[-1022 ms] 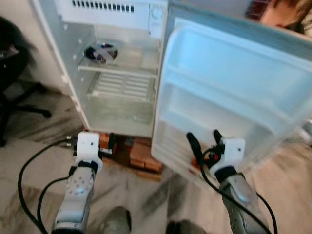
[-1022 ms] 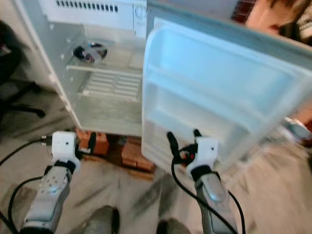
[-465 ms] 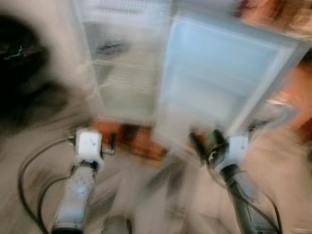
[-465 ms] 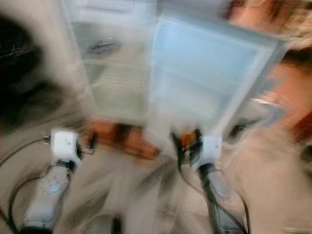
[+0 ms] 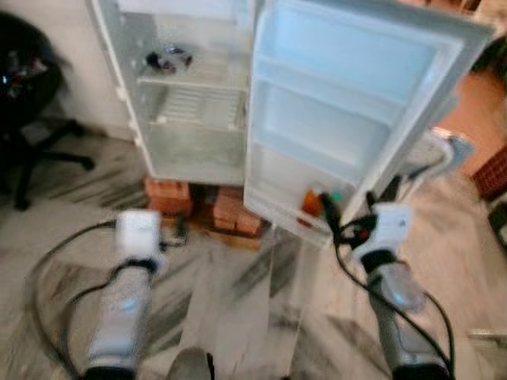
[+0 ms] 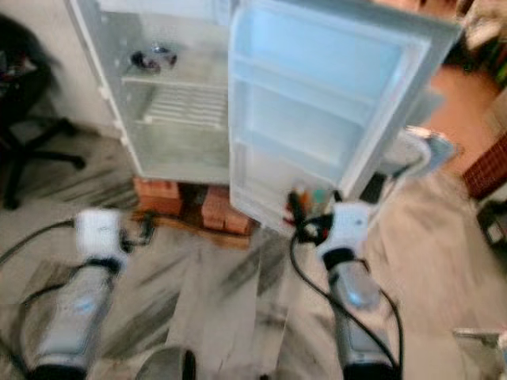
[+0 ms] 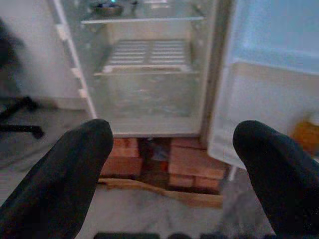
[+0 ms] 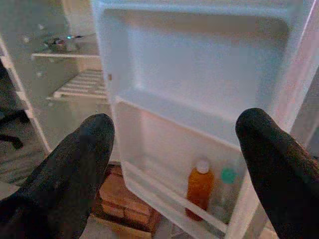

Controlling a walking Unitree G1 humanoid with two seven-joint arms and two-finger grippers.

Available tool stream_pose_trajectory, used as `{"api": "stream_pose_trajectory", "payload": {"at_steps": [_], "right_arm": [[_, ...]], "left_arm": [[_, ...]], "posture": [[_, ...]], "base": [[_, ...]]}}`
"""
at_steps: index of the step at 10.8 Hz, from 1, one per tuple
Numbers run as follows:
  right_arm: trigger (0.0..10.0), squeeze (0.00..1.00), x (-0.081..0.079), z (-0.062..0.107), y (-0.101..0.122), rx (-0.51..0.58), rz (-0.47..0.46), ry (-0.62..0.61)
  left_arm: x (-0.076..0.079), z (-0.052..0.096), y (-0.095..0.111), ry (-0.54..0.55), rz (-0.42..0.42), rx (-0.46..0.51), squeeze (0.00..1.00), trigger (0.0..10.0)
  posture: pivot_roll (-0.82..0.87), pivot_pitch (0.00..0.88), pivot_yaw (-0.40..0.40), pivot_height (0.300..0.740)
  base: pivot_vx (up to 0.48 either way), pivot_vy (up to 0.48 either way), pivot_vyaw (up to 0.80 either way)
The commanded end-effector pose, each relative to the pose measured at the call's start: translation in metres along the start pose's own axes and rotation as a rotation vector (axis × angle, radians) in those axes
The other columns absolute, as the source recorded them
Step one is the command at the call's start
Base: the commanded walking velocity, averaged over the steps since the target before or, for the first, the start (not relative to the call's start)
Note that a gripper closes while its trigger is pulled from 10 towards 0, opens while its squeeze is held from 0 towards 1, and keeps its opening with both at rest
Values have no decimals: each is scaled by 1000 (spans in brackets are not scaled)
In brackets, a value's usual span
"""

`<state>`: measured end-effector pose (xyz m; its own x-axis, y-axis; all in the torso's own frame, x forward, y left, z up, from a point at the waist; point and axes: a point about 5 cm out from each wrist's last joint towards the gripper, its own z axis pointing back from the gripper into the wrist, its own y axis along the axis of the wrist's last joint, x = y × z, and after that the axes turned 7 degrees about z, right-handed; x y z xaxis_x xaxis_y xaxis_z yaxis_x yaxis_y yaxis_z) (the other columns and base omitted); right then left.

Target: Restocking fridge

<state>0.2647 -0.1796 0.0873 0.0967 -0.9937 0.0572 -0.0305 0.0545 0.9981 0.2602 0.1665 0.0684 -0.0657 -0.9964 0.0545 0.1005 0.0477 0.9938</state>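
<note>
Left eye view, office chair [image 5: 28,119], bricks [image 5: 202,207] under fridge [image 5: 190,95]

One fridge [image 5: 194,95] stands with one door [image 5: 348,87] swung open. Two bottles sit in the door's lowest rack: one orange bottle [image 8: 198,188] and one green-capped bottle [image 8: 225,191]. One bowl [image 6: 152,58] rests on one upper shelf [image 6: 186,77]. One office chair [image 5: 28,95].

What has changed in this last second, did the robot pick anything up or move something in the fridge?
Nothing was picked up. The view drew back from the fridge, so more floor shows: the camera moved, not the things. The left claw and right claw are open and empty as before. The door stays open, the orange bottle in its bottom rack, the dark item on the top shelf.
</note>
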Motion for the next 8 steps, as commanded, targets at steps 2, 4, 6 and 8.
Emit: {"api": "stream_pose_trajectory", "payload": {"at_steps": [2, 4, 6, 8], "right_arm": [[10000, 0, 2, -5, 5, 30, 6, -22], [10000, 0, 2, -5, 4, 30, 6, -26], [10000, 0, 2, -5, 4, 35, 8, -40], [10000, 0, 4, -6, 4, 40, 13, -46]], "left_arm": [[-7, 1, 0, 14, -7, -6, 0, 10000], [-5, 1, 1, 9, -2, -2, 0, 10000], [-4, 0, 1, -5, -2, -4, 0, 10000], [-3, -1, 1, -6, -8, -3, 0, 10000]], "posture": [[94, 71, -28, 740], [91, 71, -25, 740], [88, 71, -22, 740], [90, 72, -23, 740]], "base": [[294, 0, 0], [287, 0, 0], [291, -306, 0], [298, -371, 0]]}}
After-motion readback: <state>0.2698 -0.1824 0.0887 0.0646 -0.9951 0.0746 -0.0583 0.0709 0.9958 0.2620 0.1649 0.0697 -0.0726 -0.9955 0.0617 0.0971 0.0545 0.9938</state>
